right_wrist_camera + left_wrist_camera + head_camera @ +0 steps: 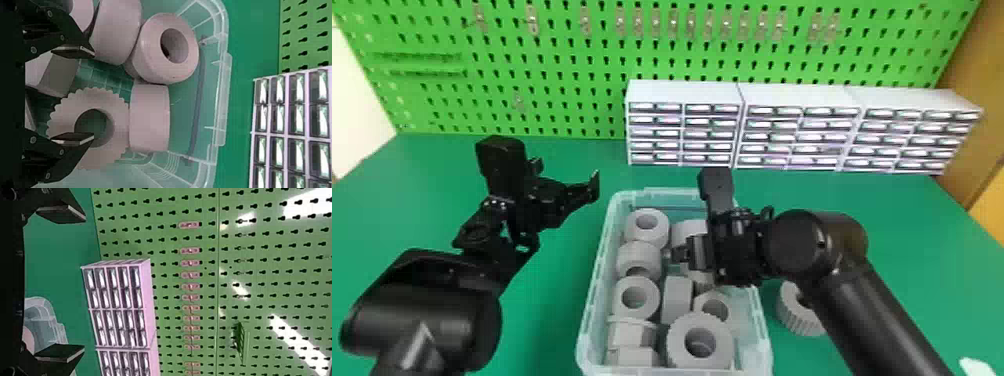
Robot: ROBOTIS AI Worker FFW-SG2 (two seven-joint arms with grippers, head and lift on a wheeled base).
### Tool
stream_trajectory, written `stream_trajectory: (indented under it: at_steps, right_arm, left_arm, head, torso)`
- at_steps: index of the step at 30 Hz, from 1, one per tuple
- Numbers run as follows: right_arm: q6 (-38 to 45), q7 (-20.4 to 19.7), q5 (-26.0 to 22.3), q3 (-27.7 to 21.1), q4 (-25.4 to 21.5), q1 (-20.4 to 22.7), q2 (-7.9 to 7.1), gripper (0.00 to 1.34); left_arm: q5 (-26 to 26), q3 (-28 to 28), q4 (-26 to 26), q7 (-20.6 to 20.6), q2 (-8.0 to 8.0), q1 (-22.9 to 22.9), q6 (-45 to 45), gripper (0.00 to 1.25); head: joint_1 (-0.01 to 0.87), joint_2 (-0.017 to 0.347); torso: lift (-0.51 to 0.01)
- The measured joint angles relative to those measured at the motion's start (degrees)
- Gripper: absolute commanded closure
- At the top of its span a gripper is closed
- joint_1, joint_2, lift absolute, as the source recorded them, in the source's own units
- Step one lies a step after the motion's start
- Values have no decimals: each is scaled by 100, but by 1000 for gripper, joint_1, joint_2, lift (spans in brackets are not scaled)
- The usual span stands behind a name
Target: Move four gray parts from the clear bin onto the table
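A green pegboard point(557, 110) spans the upper part of the head view, with a green table point(547, 305) before it. At the left of the head view, the left hand point(566, 175) hangs over the table, left of the clear bin point(594, 280); the left wrist view shows its fingers wide apart.

The bin sits at the lower center, holding gray parts point(647, 239), mostly thick rings, some upright and some lying over. A large ring point(677, 345) lies near its bottom edge. Behind the bin, from center to upper right, stand white drawer cabinets point(682, 92).

The right hand point(682, 254) is over the right side of the bin, pointing left. In the right wrist view, the fingers of this hand point(93, 96) are apart, one overlapping a toothed part point(62, 121) in the bin. Right of the bin, a ridged gray part point(797, 320) rests on the table, partly hidden by the right arm point(877, 310). A wooden panel point(977, 90) stands at the far right.
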Motion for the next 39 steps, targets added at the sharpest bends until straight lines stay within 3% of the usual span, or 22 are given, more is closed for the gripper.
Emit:
stream_trajectory:
  at_steps: [19, 30, 39]
  right_arm:
    - [-567, 35, 1, 185, 1201, -410, 148, 515]
    - [-810, 51, 123, 378, 1583, -619, 196, 515]
    - [-877, 377, 203, 556, 1854, -732, 207, 515]
  left_arm:
    - [26, -8, 60, -65, 0, -13, 0, 121]
    - [35, -9, 73, -106, 0, -15, 0, 121]
    - [38, -4, 84, -133, 0, -20, 0, 121]
  head:
    - [678, 34]
    - [678, 34]
    - [678, 34]
  torso:
    - [-50]
    - [-50]
    - [-50]
